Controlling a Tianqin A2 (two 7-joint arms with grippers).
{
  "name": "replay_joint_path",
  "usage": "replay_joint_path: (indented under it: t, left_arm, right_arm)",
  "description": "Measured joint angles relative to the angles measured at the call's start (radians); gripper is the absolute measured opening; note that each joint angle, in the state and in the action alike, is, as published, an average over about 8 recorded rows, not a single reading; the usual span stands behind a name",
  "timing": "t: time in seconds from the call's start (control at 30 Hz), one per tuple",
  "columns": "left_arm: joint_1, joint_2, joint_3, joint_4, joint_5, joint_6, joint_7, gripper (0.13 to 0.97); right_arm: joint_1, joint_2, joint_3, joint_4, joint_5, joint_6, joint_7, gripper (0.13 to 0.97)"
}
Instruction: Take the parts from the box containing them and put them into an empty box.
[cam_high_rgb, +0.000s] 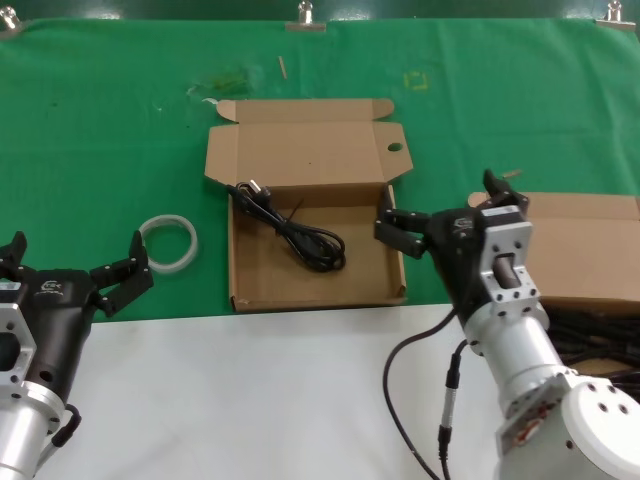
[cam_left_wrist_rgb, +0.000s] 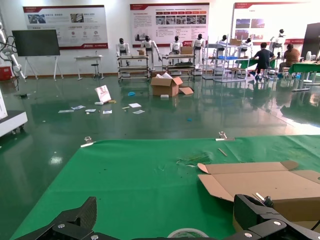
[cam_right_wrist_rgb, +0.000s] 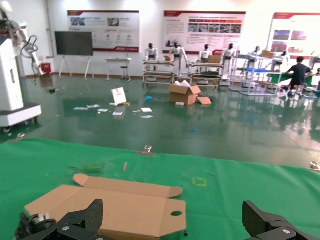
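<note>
The box with the round-holed lid flap (cam_high_rgb: 300, 155) lies open mid-table, and one black cord (cam_high_rgb: 297, 232) is coiled inside it. My right gripper (cam_high_rgb: 442, 205) hovers open over that box's right edge, with nothing between its fingers. In the right wrist view this gripper (cam_right_wrist_rgb: 172, 225) faces the holed lid (cam_right_wrist_rgb: 115, 207). The second cardboard box (cam_high_rgb: 585, 250) sits at the right, largely hidden behind my right arm, with more black cords (cam_high_rgb: 600, 345) showing at its near side. My left gripper (cam_high_rgb: 75, 258) rests open and empty at the near left.
A white translucent ring (cam_high_rgb: 168, 243) lies on the green cloth left of the middle box, just beyond my left gripper (cam_left_wrist_rgb: 165, 220); the ring (cam_left_wrist_rgb: 187, 233) also shows in the left wrist view. A white strip of table runs along the near edge.
</note>
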Motion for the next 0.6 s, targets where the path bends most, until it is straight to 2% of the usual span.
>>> replay_joint_path:
  t: [0.6]
  left_arm:
    - [0.000, 0.000, 0.000, 0.000, 0.000, 0.000, 0.000, 0.966]
  right_arm:
    - [-0.154, 0.000, 0.212, 0.083, -0.228, -0.145, 0.286, 0.966]
